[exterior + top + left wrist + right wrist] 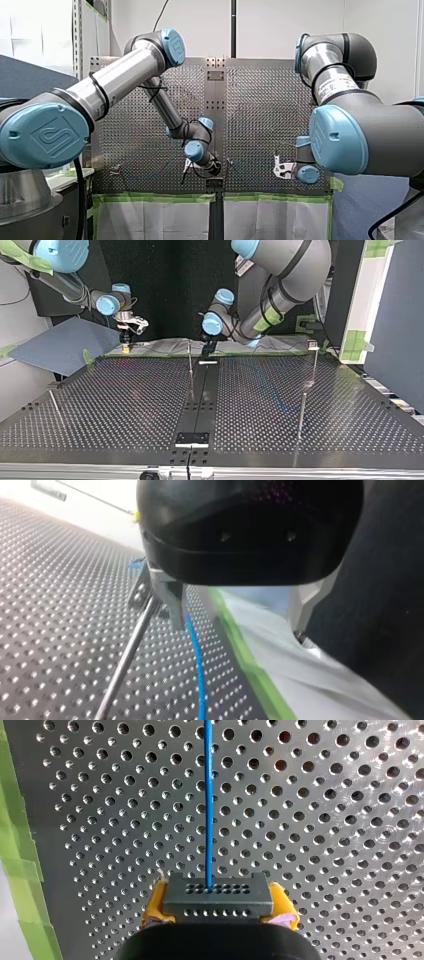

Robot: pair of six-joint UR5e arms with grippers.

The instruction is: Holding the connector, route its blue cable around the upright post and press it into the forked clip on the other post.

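My right gripper (218, 914) is shut on the dark grey connector (217, 895), which sits between its yellow pads. The blue cable (208, 795) runs straight out of the connector and away over the perforated table (325, 820). My left gripper (237, 630) hangs low over the table's edge with its metal fingers (167, 597) wide apart and holding nothing. The blue cable (197, 655) passes just beside one of those fingers, next to a thin upright post (125, 660). In the top view my right gripper (127, 337) is at the back left and my left gripper (207, 347) at the back middle, beside a post (190, 365).
A taller post with a forked clip (313, 345) stands at the top view's right, with a plain post (301, 415) nearer the camera and a short one (55, 405) at the left. Green tape (250, 660) and white sheeting line the table's edge. A grey board (60, 345) lies at the back left.
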